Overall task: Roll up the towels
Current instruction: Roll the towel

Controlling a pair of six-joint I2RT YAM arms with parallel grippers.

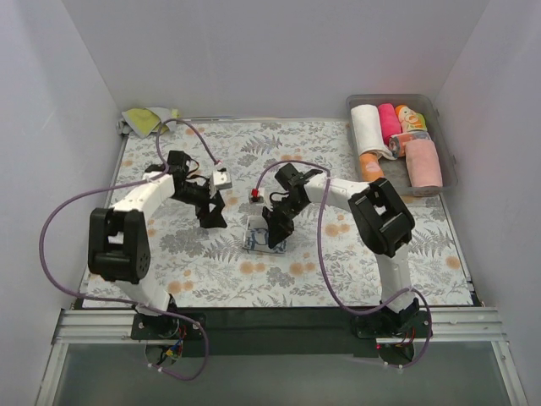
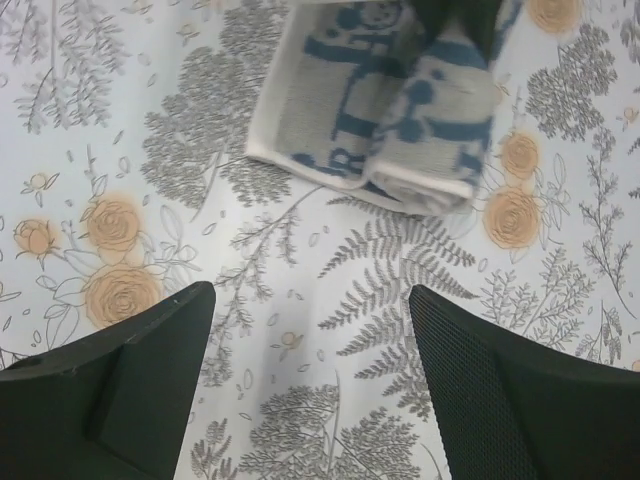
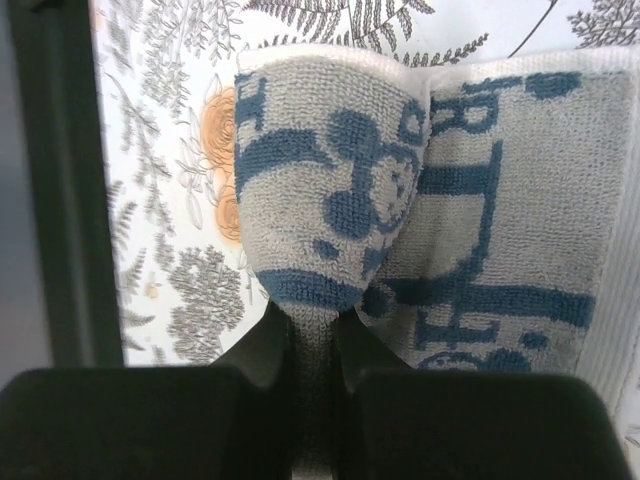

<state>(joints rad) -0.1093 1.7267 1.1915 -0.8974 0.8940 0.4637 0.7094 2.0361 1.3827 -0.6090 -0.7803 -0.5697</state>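
Note:
A white towel with blue print (image 1: pixel 265 238) lies partly rolled on the floral covering near the middle of the table. My right gripper (image 1: pixel 275 222) is shut on it, and in the right wrist view a bulging fold of the towel (image 3: pixel 330 200) is pinched between the fingers (image 3: pixel 255 355). My left gripper (image 1: pixel 211 216) stands to the towel's left, open. In the left wrist view the left gripper (image 2: pixel 312 300) holds nothing, and the towel (image 2: pixel 390 110) lies ahead of it, apart from both fingers. A yellow-green towel (image 1: pixel 148 120) lies crumpled at the back left corner.
A clear plastic bin (image 1: pixel 389 98) at the back right holds rolled towels: white (image 1: pixel 368 127), pink (image 1: pixel 390 121), orange (image 1: pixel 370 165) and peach (image 1: pixel 423 162). White walls close in three sides. A black strip and metal rail run along the near edge.

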